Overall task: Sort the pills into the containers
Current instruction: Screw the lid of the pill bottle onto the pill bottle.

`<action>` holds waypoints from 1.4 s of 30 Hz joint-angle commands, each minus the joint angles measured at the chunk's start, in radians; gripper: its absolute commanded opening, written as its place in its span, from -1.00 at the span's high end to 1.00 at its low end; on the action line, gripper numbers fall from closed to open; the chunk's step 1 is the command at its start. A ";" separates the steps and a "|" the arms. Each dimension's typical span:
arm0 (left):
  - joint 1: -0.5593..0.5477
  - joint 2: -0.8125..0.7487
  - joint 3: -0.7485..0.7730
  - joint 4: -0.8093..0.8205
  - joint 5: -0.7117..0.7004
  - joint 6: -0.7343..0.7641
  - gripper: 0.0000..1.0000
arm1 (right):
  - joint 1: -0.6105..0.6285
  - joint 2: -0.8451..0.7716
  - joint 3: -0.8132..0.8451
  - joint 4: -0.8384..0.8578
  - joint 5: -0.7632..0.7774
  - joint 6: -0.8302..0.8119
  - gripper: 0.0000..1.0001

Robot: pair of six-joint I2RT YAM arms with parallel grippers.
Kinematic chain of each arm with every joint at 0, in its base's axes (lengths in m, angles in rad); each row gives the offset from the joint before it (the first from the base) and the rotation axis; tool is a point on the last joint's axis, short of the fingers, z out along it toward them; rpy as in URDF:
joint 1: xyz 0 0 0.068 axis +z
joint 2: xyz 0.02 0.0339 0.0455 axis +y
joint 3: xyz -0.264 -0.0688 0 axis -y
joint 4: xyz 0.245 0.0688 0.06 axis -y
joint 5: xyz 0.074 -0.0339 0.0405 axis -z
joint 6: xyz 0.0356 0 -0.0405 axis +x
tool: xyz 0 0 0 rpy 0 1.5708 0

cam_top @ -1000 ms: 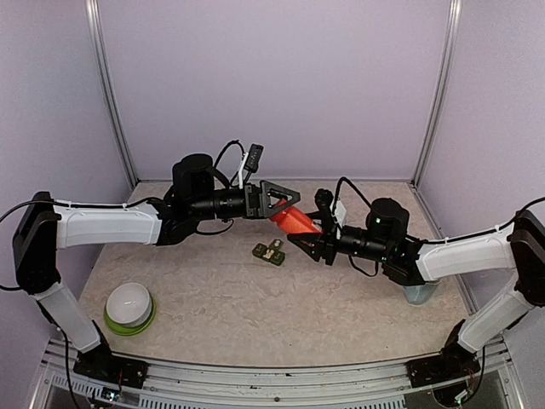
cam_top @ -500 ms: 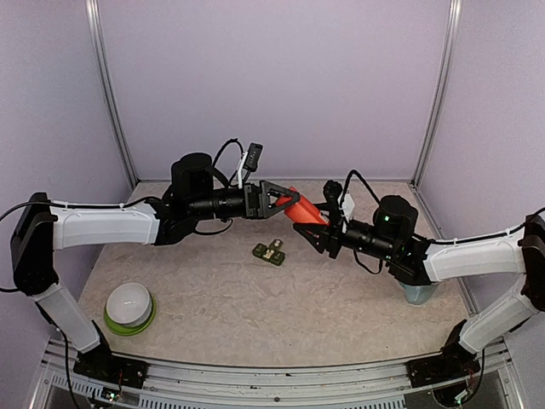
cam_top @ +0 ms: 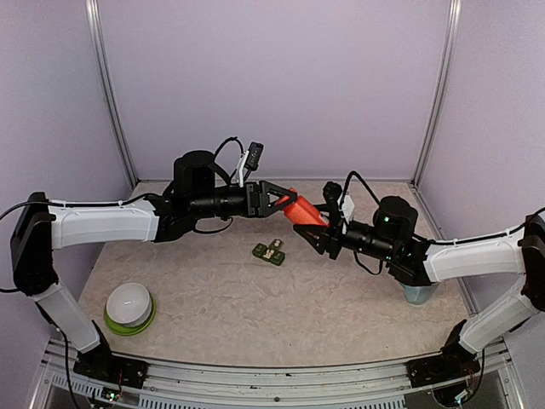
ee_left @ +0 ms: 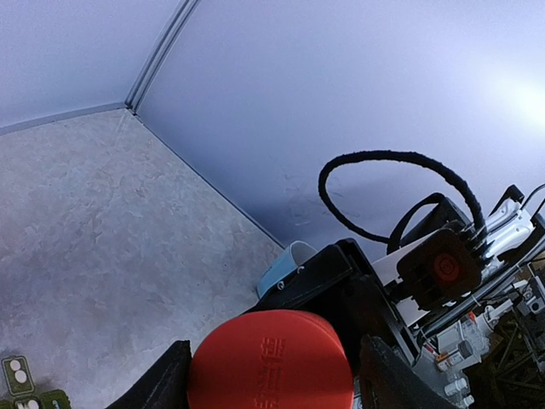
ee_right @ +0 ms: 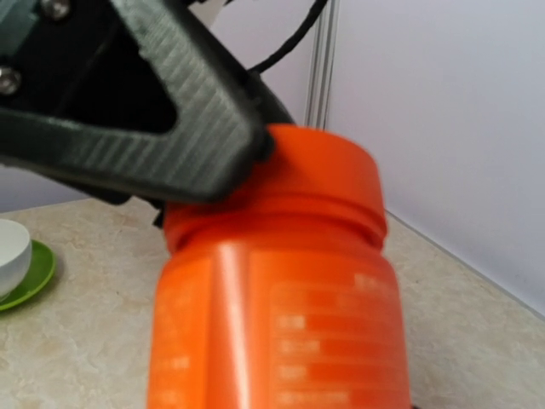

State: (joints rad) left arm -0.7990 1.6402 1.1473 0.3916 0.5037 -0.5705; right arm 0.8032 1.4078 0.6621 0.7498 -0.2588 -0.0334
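Nearest, L side: white bowl (cam_top: 129, 300) on green saucer (cam_top: 128, 331); R side, pale blue cup (cam_top: 419, 295) partly hidden behind R arm. Mid-table lie the containers (cam_top: 269, 253), a dark green 3-cell strip, flat, nothing touching them. Past and above them, in the air, right gripper (cam_top: 317, 232) pinches the body of the tilted orange bottle (cam_top: 305, 215), while left gripper (cam_top: 288, 203) has its fingers closing on either side of the cap (ee_left: 271, 362).
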 commanded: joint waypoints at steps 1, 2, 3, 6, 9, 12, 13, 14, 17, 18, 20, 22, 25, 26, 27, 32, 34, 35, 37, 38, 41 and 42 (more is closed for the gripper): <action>-0.003 -0.006 0.016 0.043 0.018 -0.014 -0.26 | 0.004 -0.029 -0.015 0.042 0.005 -0.001 1.00; -0.003 -0.003 0.011 0.054 0.026 -0.026 -0.26 | 0.003 -0.031 -0.019 0.051 0.010 0.001 1.00; -0.003 0.001 0.007 0.073 0.033 -0.039 -0.24 | 0.003 -0.034 -0.023 0.063 0.012 0.004 1.00; -0.003 0.014 -0.001 0.108 0.053 -0.069 -0.17 | 0.004 -0.042 -0.033 0.089 0.019 0.011 1.00; -0.004 0.028 -0.007 0.142 0.070 -0.101 -0.09 | 0.003 -0.046 -0.038 0.105 0.020 0.015 1.00; -0.007 0.037 -0.005 0.149 0.075 -0.108 0.06 | 0.004 -0.046 -0.036 0.106 0.020 0.017 1.00; -0.008 0.039 -0.003 0.146 0.073 -0.108 0.11 | 0.004 -0.047 -0.036 0.106 0.021 0.017 1.00; -0.008 0.039 -0.003 0.145 0.074 -0.106 0.14 | 0.004 -0.047 -0.036 0.105 0.021 0.018 1.00; -0.009 0.040 0.001 0.138 0.072 -0.105 0.18 | 0.004 -0.049 -0.036 0.110 0.020 0.021 1.00; -0.009 0.038 0.001 0.138 0.073 -0.108 0.19 | 0.003 -0.049 -0.037 0.113 0.021 0.024 1.00; -0.009 0.041 -0.002 0.155 0.081 -0.121 0.19 | 0.003 -0.049 -0.039 0.125 0.022 0.033 1.00; -0.011 0.043 -0.010 0.176 0.089 -0.145 0.20 | 0.003 -0.047 -0.039 0.134 0.025 0.045 1.00; -0.014 0.045 -0.013 0.192 0.092 -0.160 0.21 | 0.003 -0.043 -0.033 0.148 0.046 0.070 1.00; -0.015 0.045 -0.013 0.193 0.089 -0.162 0.21 | 0.003 -0.039 -0.028 0.148 0.057 0.081 1.00; -0.018 0.046 -0.012 0.193 0.089 -0.163 0.22 | 0.004 -0.036 -0.023 0.150 0.064 0.091 1.00; -0.023 0.048 -0.007 0.187 0.104 -0.126 0.22 | 0.004 -0.016 0.009 0.132 -0.015 0.116 1.00; -0.023 0.042 -0.011 0.185 0.113 -0.099 0.21 | 0.004 -0.015 0.019 0.120 -0.053 0.139 1.00; -0.023 0.038 -0.013 0.185 0.120 -0.087 0.21 | 0.004 -0.016 0.022 0.117 -0.071 0.153 1.00; -0.023 0.031 -0.019 0.195 0.139 -0.065 0.21 | 0.002 -0.015 0.033 0.107 -0.114 0.186 1.00; -0.023 0.026 -0.023 0.202 0.148 -0.056 0.21 | 0.001 -0.013 0.037 0.105 -0.141 0.207 1.00; -0.022 0.018 -0.030 0.226 0.186 -0.029 0.22 | -0.002 -0.004 0.048 0.115 -0.212 0.280 1.00; -0.022 0.015 -0.034 0.236 0.203 -0.026 0.22 | -0.004 -0.004 0.046 0.125 -0.222 0.302 1.00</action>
State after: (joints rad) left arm -0.7944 1.6730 1.1324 0.5846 0.5755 -0.6437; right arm 0.7921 1.3911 0.6495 0.8242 -0.3485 0.1619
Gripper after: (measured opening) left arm 0.527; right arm 0.522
